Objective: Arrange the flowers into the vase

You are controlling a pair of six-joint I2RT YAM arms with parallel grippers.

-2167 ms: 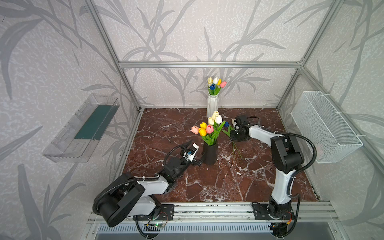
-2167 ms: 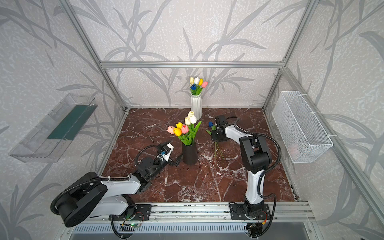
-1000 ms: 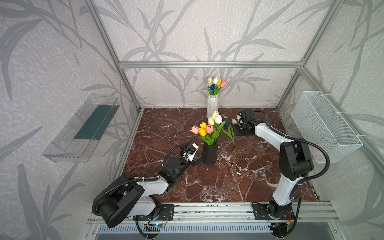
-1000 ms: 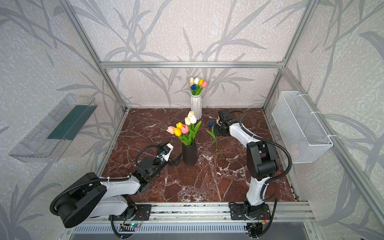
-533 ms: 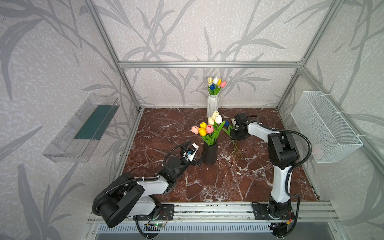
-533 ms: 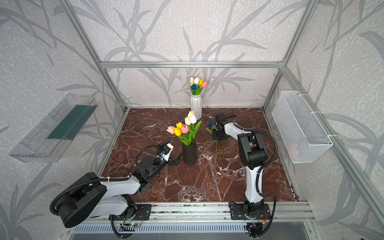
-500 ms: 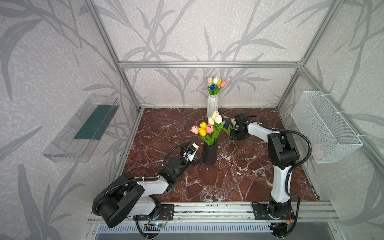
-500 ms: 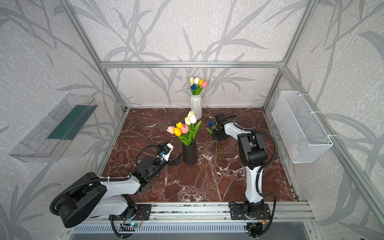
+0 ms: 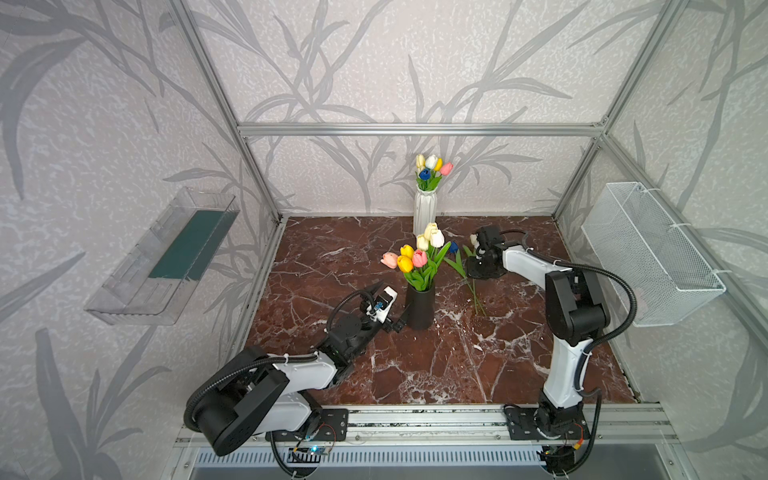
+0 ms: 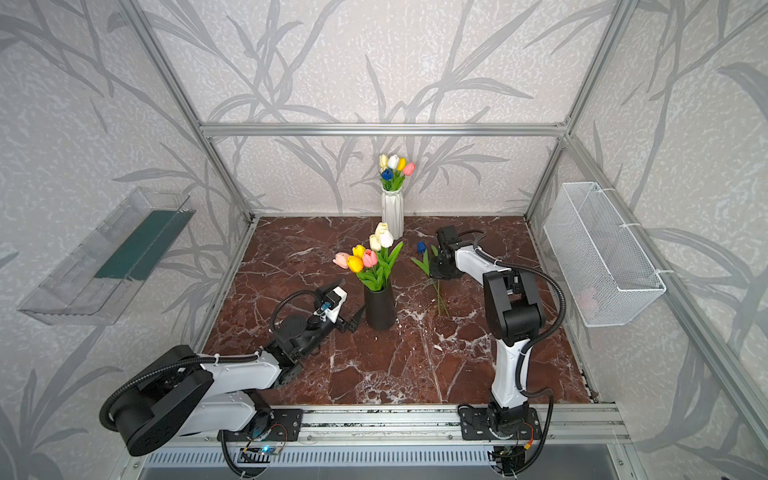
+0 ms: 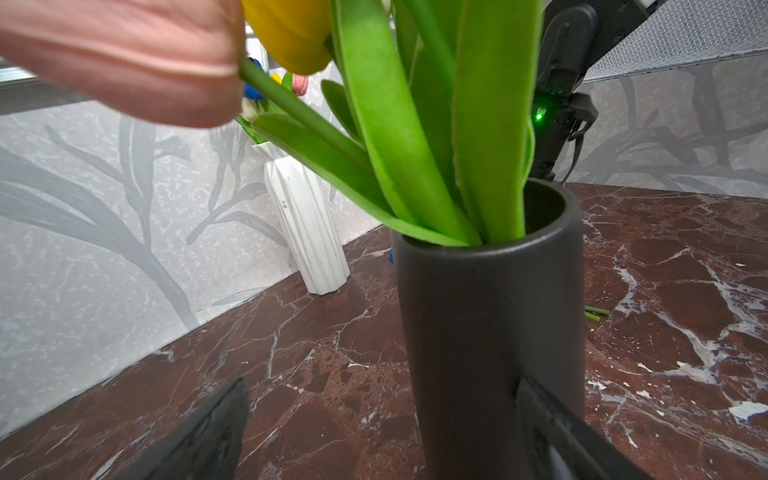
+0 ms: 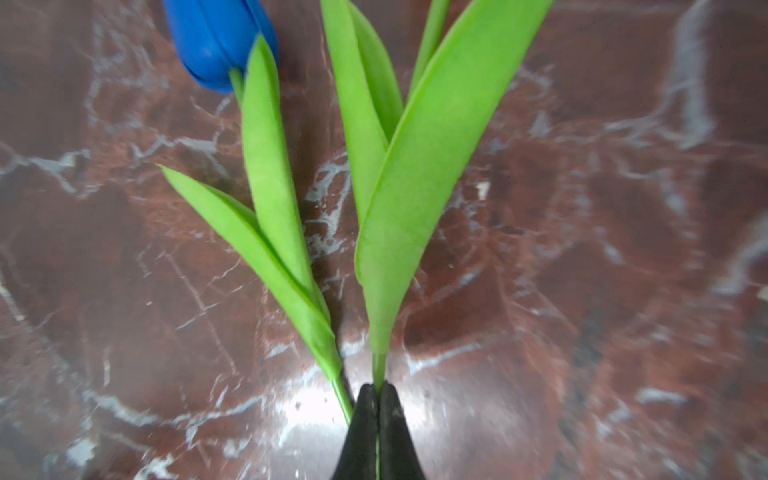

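The black vase (image 9: 420,307) (image 10: 380,307) (image 11: 490,332) stands mid-floor with several flowers (image 9: 419,257) in it, heads yellow, pink and cream. My left gripper (image 9: 402,320) (image 11: 382,415) is open at its base, one finger against the vase wall, the other apart from it. Two more flowers lie on the floor to the right: a blue tulip (image 9: 454,247) (image 12: 216,37) and a cream-headed one (image 9: 473,239). My right gripper (image 9: 473,270) (image 12: 377,388) is shut on the thin green stem of the second flower (image 12: 415,187), just below its leaves; the blue tulip's stem runs beside the fingers.
A white ribbed vase (image 9: 424,210) (image 11: 305,232) with its own bouquet stands at the back wall. A wire basket (image 9: 648,253) hangs on the right wall and a clear tray (image 9: 162,257) on the left. The loose stem ends (image 9: 476,299) reach toward the front.
The right arm stayed over the lying flowers and its gripper closed on a stem. The left arm and the black vase have not moved.
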